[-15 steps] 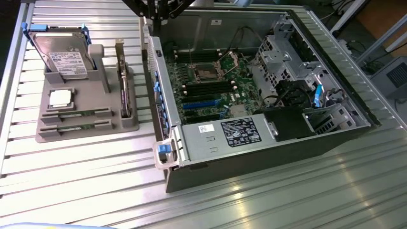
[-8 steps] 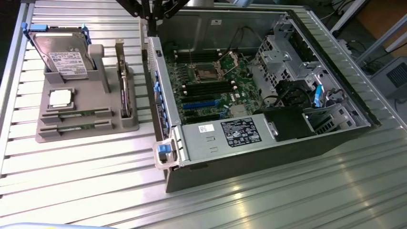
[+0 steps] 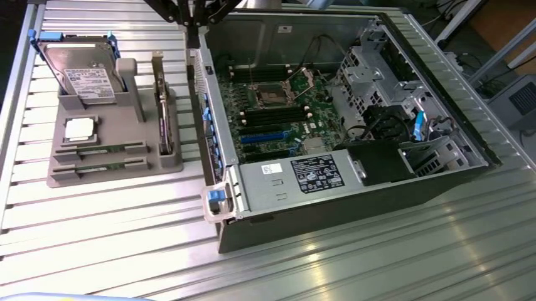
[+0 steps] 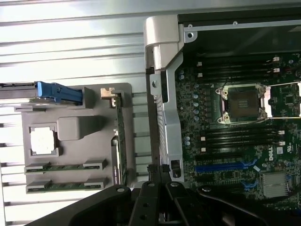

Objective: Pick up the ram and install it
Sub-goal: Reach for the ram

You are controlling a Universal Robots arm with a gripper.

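Claw (image 4: 158, 186) pressed together (nothing pinched), hanging over computer case (image 3: 335, 207) side wall; ram (image 3: 100, 151) and second ram (image 3: 99, 168) lie in grey holder (image 3: 117, 179) on worktop (image 3: 100, 238).

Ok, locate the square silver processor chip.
The processor chip sits on the exterior view's left, in the grey holder, between the silver hard drive and two green ram sticks.

Your ribbed metal worktop (image 3: 100, 251) holds a grey parts holder (image 3: 109, 177) near the exterior view's left edge and an open computer case (image 3: 352, 210) just beside it.
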